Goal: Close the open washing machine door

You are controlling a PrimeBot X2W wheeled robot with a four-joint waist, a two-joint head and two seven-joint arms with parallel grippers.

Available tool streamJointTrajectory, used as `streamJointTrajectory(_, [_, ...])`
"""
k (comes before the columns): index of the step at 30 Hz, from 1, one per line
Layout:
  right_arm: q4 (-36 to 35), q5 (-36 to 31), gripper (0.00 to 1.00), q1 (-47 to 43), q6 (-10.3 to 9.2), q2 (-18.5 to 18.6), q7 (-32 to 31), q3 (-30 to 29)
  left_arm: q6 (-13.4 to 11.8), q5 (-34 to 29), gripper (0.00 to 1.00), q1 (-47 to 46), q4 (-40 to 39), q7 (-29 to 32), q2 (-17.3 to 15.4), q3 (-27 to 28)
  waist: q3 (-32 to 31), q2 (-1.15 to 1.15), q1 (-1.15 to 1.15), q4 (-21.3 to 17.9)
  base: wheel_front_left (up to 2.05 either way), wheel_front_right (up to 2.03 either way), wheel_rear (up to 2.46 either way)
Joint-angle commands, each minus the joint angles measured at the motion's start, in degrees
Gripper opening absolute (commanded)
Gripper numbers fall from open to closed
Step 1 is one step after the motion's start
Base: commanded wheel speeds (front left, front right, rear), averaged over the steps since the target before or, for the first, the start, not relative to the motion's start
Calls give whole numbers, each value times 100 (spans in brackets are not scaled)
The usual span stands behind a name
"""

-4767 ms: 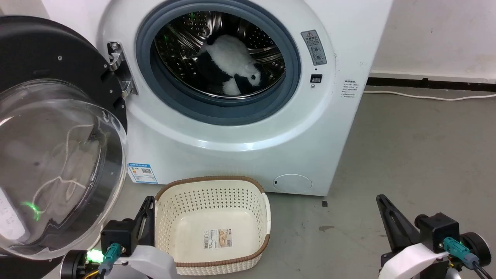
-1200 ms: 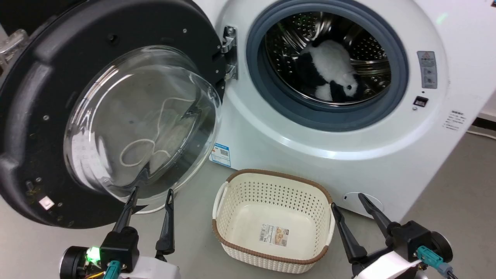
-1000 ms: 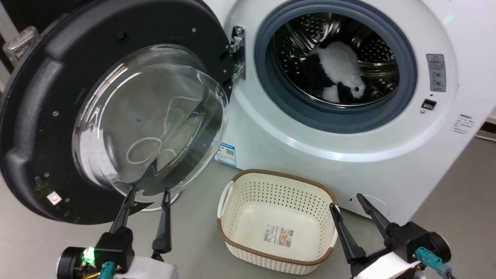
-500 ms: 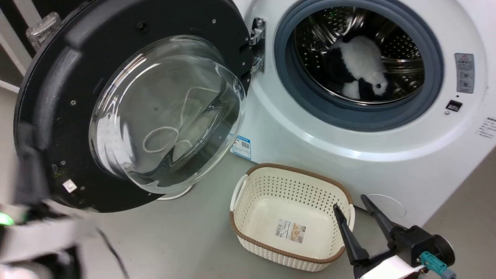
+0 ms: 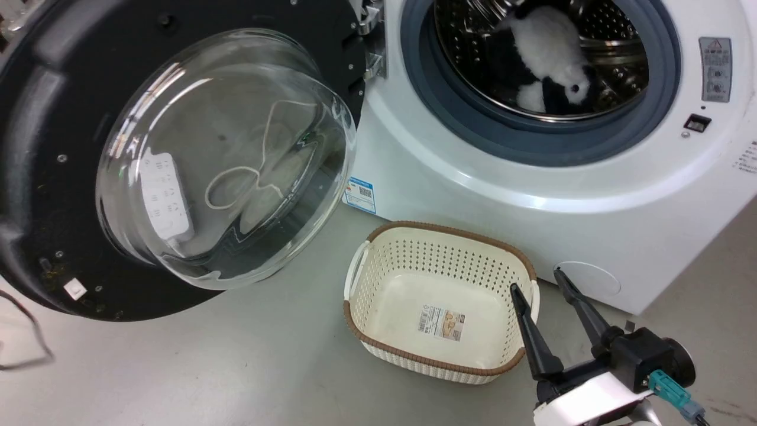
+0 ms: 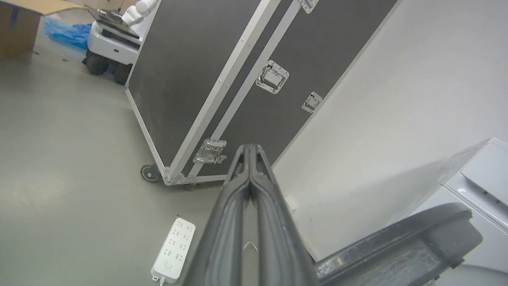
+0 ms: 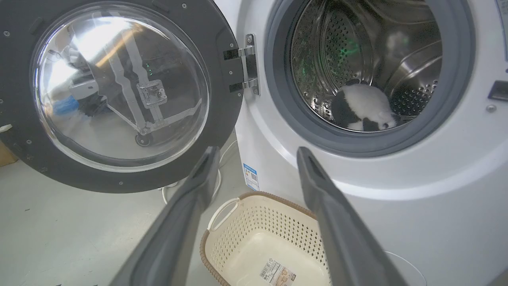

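Black-rimmed washing machine door (image 5: 53, 177) stands wide open
Left tool (image 6: 251, 153) has snapped shut and swung beside its rim, probably to push; right tool (image 5: 535, 280) gapes empty.

**What I cannot make out**

From my head, the door (image 5: 53, 177) runs off the left and top edges, and the drum (image 5: 615, 35) is cut at the top. Print on the warning label (image 5: 715, 68) is too small to read. A blurred dark line (image 5: 36, 334) lies by the left edge. My right gripper (image 5: 535, 279) covers part of the basket (image 5: 437, 236) rim.
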State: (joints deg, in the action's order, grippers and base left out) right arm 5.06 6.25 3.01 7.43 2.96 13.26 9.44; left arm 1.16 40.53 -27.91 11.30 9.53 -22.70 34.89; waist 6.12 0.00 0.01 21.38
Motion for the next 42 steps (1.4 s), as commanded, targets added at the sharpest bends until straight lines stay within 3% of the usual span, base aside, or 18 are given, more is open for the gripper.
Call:
streamJointTrajectory(1, [5, 36, 100, 74, 5, -6, 55, 20, -58, 247, 0, -166, 329, 228, -162, 184, 39, 0, -1, -14, 0, 0, 0])
streamJointTrajectory(6, [57, 43, 100, 106, 5, 3, 115, 83, -170, 1426, 0, -600, 1389, 1563, -407, 628, 99, 0, -1, -15, 0, 0, 0])
streamJointTrajectory(10, [69, 73, 100, 123, 6, 23, 163, 101, -44, 2185, 0, -704, 1666, 2743, -412, 642, 135, 0, -1, 47, 0, 0, 0])
streamJointTrajectory(18, [107, 57, 100, 145, 6, 17, 174, 138, 50, 2674, 0, -342, 1437, 3938, -99, 362, 115, 0, -1, 77, 0, 0, 0])
streamJointTrajectory(26, [129, 77, 100, 114, 6, 11, 174, 113, -50, 3051, 0, 140, 834, 4727, 212, 267, 12, 0, -1, 56, 0, 0, 0])
streamJointTrajectory(32, [145, 137, 100, 48, 6, 2, 174, -14, -152, 3515, 0, 741, 41, 5645, 541, 124, -192, 0, -1, 34, 0, 0, 0])
streamJointTrajectory(42, [78, 154, 100, -53, 6, -7, 174, -370, -337, 3898, 0, 2242, -1794, 6421, 1776, -598, -515, 0, -1, -87, 0, 0, 0])
